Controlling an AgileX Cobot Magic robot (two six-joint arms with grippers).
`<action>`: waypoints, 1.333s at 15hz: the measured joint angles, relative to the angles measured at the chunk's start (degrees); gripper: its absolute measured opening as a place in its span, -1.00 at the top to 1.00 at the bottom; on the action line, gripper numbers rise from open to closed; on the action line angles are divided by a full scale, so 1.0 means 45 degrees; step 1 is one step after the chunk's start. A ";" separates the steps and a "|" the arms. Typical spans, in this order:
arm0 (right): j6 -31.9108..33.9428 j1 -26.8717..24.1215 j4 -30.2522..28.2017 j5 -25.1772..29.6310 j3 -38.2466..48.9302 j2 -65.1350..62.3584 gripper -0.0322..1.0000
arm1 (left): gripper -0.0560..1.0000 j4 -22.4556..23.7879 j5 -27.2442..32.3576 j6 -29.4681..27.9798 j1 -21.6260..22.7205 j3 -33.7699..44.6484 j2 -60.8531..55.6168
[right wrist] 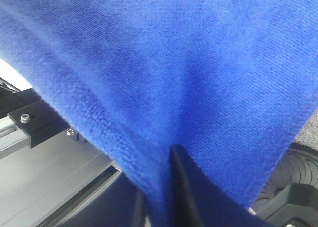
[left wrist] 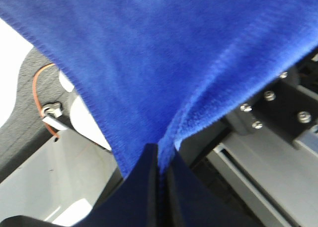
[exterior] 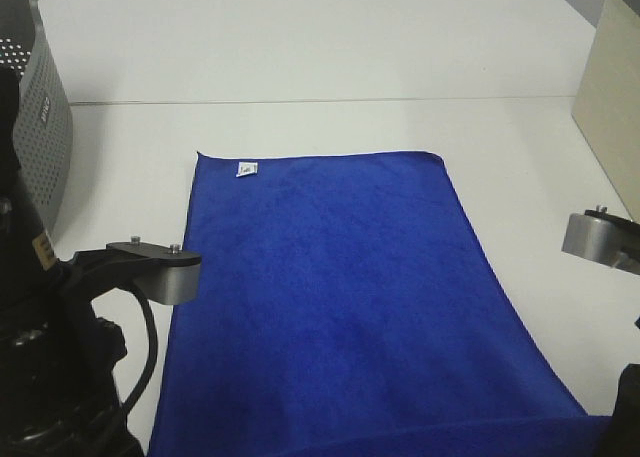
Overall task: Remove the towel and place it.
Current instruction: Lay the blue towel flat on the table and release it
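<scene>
left tool (left wrist: 160,155) on towel (exterior: 330,297), basket (exterior: 40,117) nearby

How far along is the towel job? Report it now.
Done: the towel lies spread on the table, outside the basket. In hand: the left gripper pinches its near edge; the right gripper has that edge between its fingers, grip unclear. Left: letting go and backing the arms off.

- The left arm (exterior: 150,262) reached in low from the left side, its wrist block level.
- The left gripper (left wrist: 159,160) had its fingers (left wrist: 139,187) pressed together on the towel (left wrist: 174,53) edge.
- The right arm (exterior: 598,237) sat low at the right side.
- The right gripper (right wrist: 160,187) pinched a towel fold between its dark fingers (right wrist: 189,192).
</scene>
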 joint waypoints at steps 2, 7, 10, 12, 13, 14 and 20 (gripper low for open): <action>0.0051 0.0000 -0.0025 0.0000 0.0000 0.0000 0.56 | 0.89 -0.0280 0.0000 0.0025 0.0000 0.0000 0.0000; 0.1006 0.0000 0.0064 0.0000 0.0000 0.0000 -0.09 | 0.36 -0.0815 -0.0140 0.0025 0.0000 0.0000 0.0000; 0.1273 0.0000 -0.0153 0.0000 0.0000 0.0000 -0.52 | -0.11 -0.0815 -0.0216 -0.0076 0.0000 0.0000 0.0000; 0.1324 0.0000 -0.0382 0.0000 0.0000 0.0000 -0.67 | -0.49 -0.0815 -0.0255 -0.0102 0.0000 0.0000 0.0000; 0.1324 0.0000 -0.0382 0.0000 -0.0013 0.0000 -0.70 | -0.56 -0.0802 -0.0306 -0.0115 0.0000 0.0013 0.0000; 0.1324 0.0000 -0.0382 0.0013 -0.0127 0.0000 -0.70 | -0.59 -0.0764 -0.0407 -0.0115 0.0000 0.0013 0.0000; 0.3259 -0.0013 -0.0382 0.0025 -0.3489 0.0115 -0.71 | -0.60 0.1757 -0.0560 -0.1044 0.1210 -0.2674 0.0013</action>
